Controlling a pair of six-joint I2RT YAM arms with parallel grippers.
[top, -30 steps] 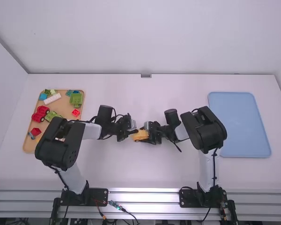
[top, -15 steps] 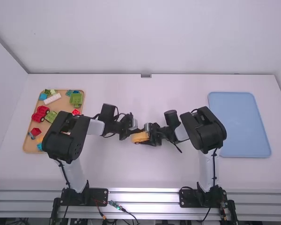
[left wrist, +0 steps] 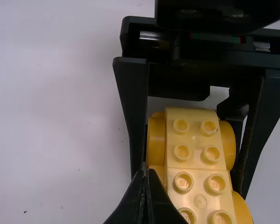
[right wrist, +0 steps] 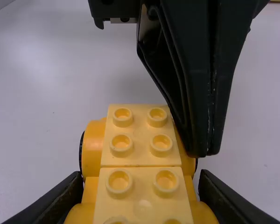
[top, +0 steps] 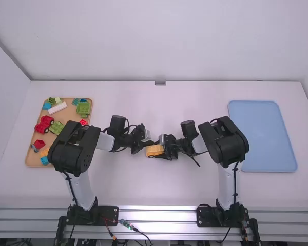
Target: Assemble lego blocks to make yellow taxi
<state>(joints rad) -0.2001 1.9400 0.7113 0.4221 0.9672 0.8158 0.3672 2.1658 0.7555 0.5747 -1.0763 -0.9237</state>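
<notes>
There are two trays: one brown tray (top: 33,164), one blue tray (top: 262,136). There are two robot arms (top: 223,141), one table (top: 159,187), one yellow toy car (left wrist: 193,156), one red toy car (top: 43,126).

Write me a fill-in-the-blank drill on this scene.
The yellow block car is held from both sides by the jaws of the ____ gripper.
The left gripper's jaws are shut, not ____.
The red wheeled toy lies on the tan tray, left of the ____ tray.

Missing words: right; open; blue.
</notes>
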